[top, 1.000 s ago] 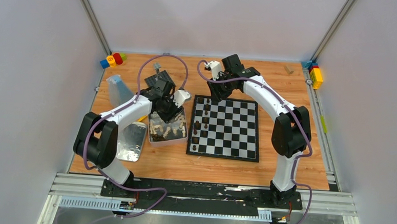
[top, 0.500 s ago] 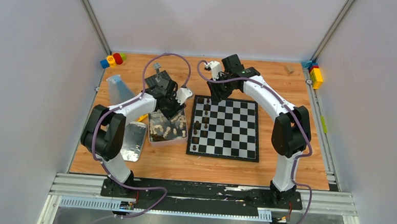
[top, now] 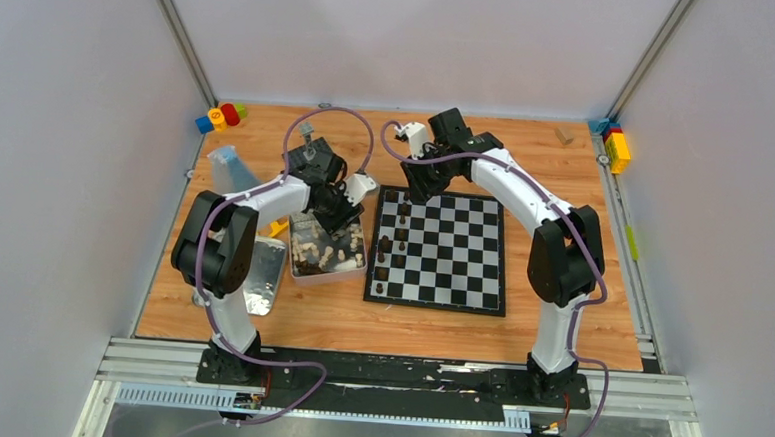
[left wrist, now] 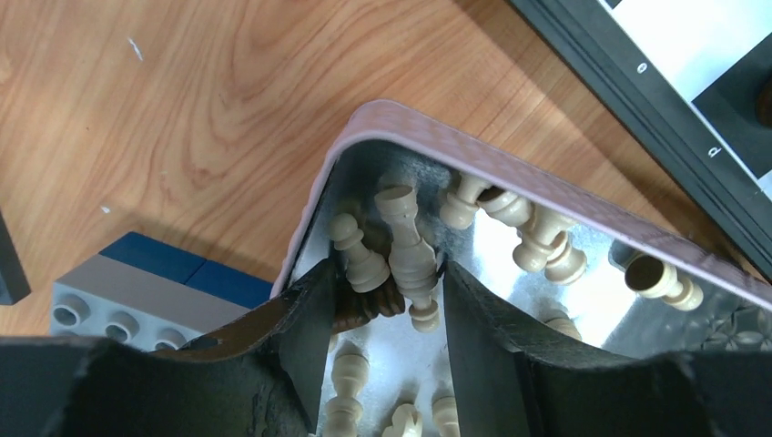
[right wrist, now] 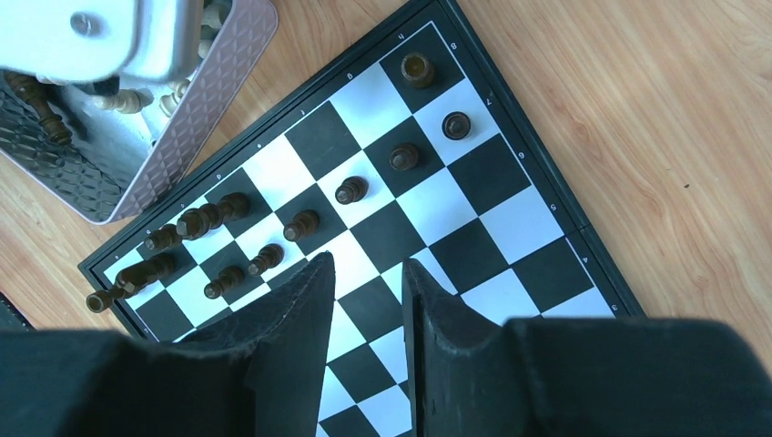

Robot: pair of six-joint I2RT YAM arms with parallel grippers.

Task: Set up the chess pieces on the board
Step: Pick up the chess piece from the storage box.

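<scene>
My left pincer [left wrist: 384,278]: apart, straddling cream chess pieces [left wrist: 408,255] in shiny metal tin [left wrist: 510,168]. My right pincer [right wrist: 367,269]: slightly apart, empty, over black-and-white chessboard [right wrist: 533,223].

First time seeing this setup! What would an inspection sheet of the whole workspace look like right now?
Surface: wooden table, flat.
Job's things: board lies flat; dark chess pieces along its left side; cream chess pieces loose in tin.
Clutter: toy bricks in both far corners; shiny lid beside tin.
Claws: left claw open over the tin's pieces; right claw slightly open, empty, above board.
Cables: purple cables loop along both arms.
Surroundings: grey walls; metal rail in front.
</scene>
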